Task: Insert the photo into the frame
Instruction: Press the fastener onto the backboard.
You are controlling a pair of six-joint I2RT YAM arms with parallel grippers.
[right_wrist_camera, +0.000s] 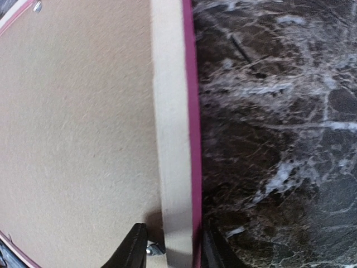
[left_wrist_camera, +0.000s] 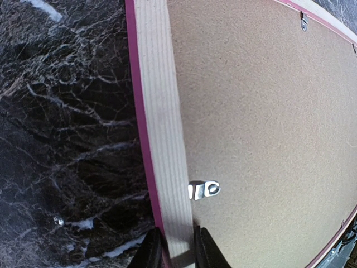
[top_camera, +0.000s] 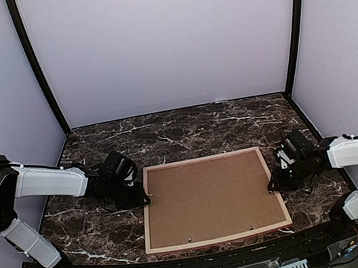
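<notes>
Item log, as I see it from the desk:
- the frame [top_camera: 217,239]: flat, back side up, front-centre of table [top_camera: 186,133]; near rail just beside table's front lip, slightly skewed.
- Backing panel [top_camera: 210,197]: brown, seated inside the rails; clip [left_wrist_camera: 203,190] at L rail.
- Left claw [top_camera: 142,198]: astride L rail, both fingers [left_wrist_camera: 209,254] pressed to it.
- Right claw [top_camera: 272,186]: astride R rail, parted; inner finger [right_wrist_camera: 134,248] a sliver off.
- Room: wide bare marble behind the frame; narrow strips at both sides, taken up by arms.
</notes>
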